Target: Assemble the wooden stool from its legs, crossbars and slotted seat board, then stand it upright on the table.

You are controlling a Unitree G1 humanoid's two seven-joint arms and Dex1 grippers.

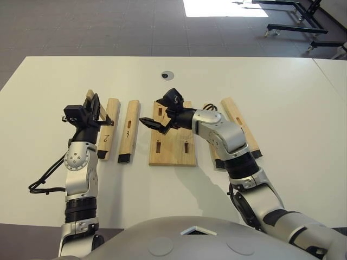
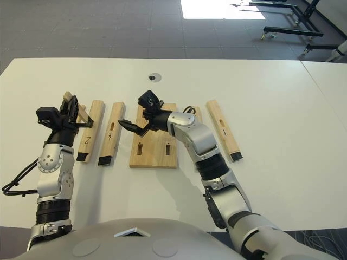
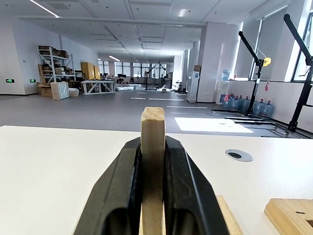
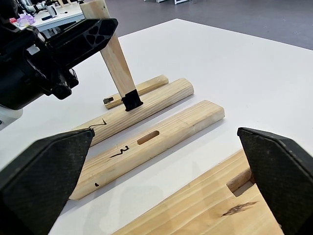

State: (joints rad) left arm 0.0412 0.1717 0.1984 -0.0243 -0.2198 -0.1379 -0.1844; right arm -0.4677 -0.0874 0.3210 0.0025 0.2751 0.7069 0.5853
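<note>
My left gripper (image 1: 92,105) is shut on a short wooden piece (image 3: 153,128) at the table's left side. It holds the piece tilted, with the black-tipped lower end (image 4: 131,100) touching a leg on the table. Two wooden legs (image 1: 109,127) (image 1: 129,131) lie side by side to its right, one marked with a 2. The slotted seat board (image 1: 173,153) lies flat in the middle. My right gripper (image 1: 153,123) hangs open above the board's left edge, with nothing between its fingers. Two more legs (image 2: 222,129) (image 2: 194,112) lie right of the board, one partly hidden by my right arm.
A round cable hole (image 1: 167,75) sits in the white table (image 1: 282,92) behind the board. The table's far right side and front strip are bare. Black metal frames (image 1: 295,27) stand on the floor far behind.
</note>
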